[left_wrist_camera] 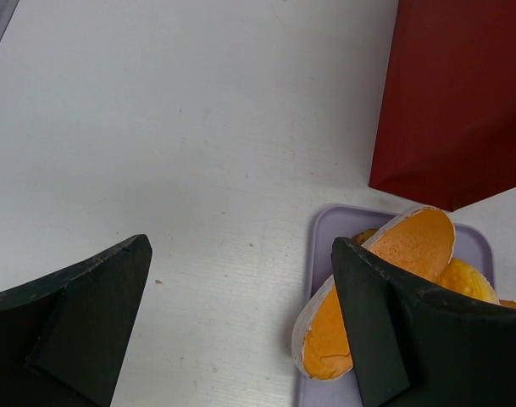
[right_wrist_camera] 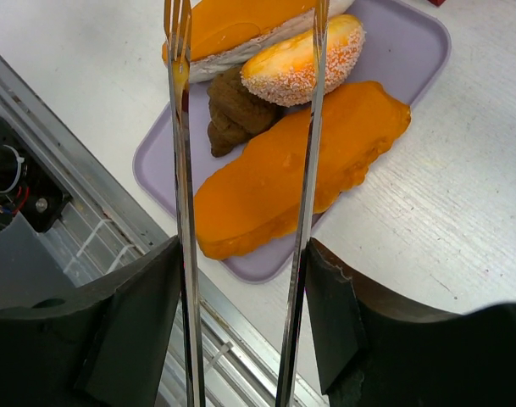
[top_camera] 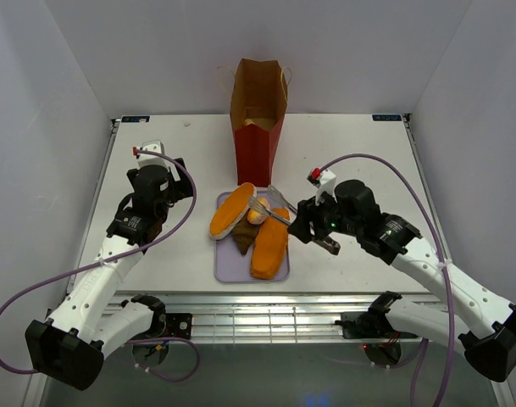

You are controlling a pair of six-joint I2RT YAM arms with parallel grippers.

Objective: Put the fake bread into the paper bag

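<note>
R end effector (right_wrist_camera: 241, 314) clamps metal tongs (right_wrist_camera: 183, 170), tips by sugared bun (right_wrist_camera: 304, 59) of fake bread (right_wrist_camera: 291, 178) on tray (right_wrist_camera: 410, 42) just ahead. Prob light, stiff, slick: pinch mid-body. L end effector (left_wrist_camera: 241, 322) spread, empty; paper bag (left_wrist_camera: 461, 93) ahead-right.

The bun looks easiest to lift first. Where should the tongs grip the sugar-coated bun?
Pinch the sugar-coated bun across its gritty sides at mid-length, from above. It lies uncovered, resting against the long orange loaf and brown piece, so its sides look free. The tongs in the right hand hang open over it.
</note>
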